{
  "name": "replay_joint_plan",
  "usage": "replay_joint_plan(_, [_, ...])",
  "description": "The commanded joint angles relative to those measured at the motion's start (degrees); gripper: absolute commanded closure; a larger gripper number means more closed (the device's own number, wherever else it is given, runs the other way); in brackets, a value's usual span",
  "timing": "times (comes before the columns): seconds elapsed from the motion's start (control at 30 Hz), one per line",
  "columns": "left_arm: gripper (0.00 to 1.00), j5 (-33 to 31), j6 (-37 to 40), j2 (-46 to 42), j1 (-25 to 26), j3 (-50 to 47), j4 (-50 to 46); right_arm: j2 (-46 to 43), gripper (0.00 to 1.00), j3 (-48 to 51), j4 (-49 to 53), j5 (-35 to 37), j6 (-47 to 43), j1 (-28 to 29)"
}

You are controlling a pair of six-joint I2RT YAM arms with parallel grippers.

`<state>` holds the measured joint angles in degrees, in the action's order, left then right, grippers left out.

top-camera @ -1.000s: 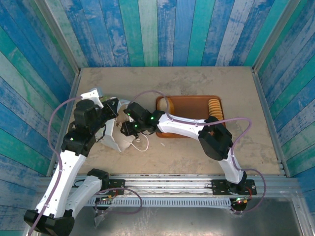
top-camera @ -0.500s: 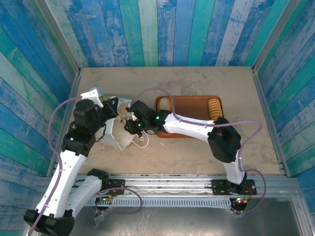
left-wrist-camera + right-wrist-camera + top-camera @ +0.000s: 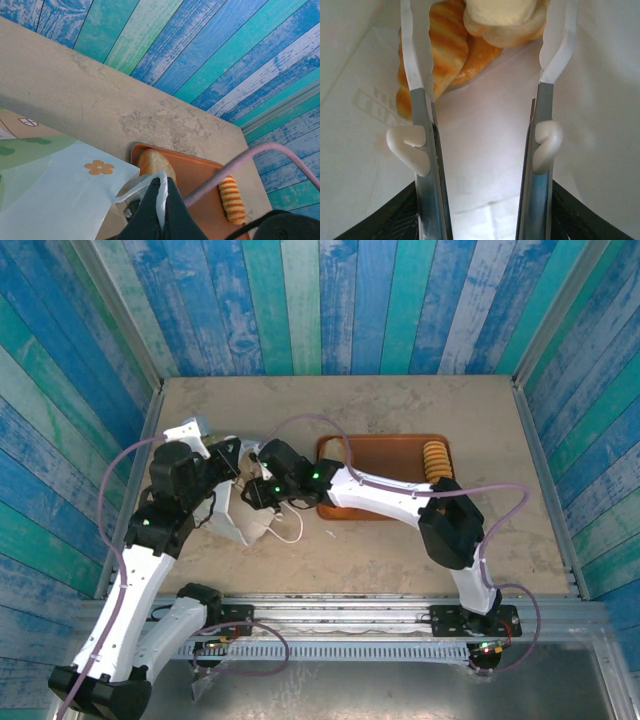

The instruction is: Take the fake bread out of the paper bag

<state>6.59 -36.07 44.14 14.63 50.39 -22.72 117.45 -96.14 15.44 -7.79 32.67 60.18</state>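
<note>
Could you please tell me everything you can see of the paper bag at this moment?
The paper bag is small, white and slightly crumpled, with green hills and an orange flower printed on its side. It appears to lie tipped over on the table. One white cord handle trails loose on the tabletop. The left gripper is shut on a white strip at its rim. The right gripper reaches inside, open, toward pastries at its far end.

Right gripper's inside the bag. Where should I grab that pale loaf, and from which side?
Pinch the pale loaf across its rounded near end, probably by driving the right gripper straight deeper into the paper bag. It sits between the open jaws, resting on the ridged roll.
</note>
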Motion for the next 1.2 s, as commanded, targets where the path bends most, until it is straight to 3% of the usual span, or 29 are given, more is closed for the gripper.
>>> replay_joint_plan(0.0, [1.00, 1.0, -0.4, 0.1, 0.1, -0.4, 1.9, 2.8, 0.43, -4.0, 1.4, -0.1, 1.0, -0.1])
replay_joint_plan(0.1, [1.00, 0.8, -0.2, 0.1, 0.1, -0.3, 1.6, 4.1, 0.45, -5.2, 1.3, -0.3, 1.5, -0.1])
replay_joint_plan(0.33, [1.00, -0.6, 0.4, -0.5, 0.1, 0.0, 1.0, 3.2, 0.63, -4.1, 1.5, -0.8, 0.5, -0.2])
replay_joint_plan(0.47, [1.00, -1.3, 0.2, -0.6, 0.0, -0.2, 1.0, 0.2, 0.67, -1.5, 1.4, -0.7, -1.1, -0.1])
replay_joint_plan(0.9, [1.00, -3.0, -0.1, -0.7, 0.0, -0.7, 1.1, -12.2, 0.68, 12.1, 2.0, -5.0, -6.3, 0.0])
replay_joint_plan(1.17, [1.00, -2.6, -0.7, -0.5, 0.0, -1.0, 1.8, -14.7, 0.66, 19.8, 3.6, -6.0, -8.2, 0.8])
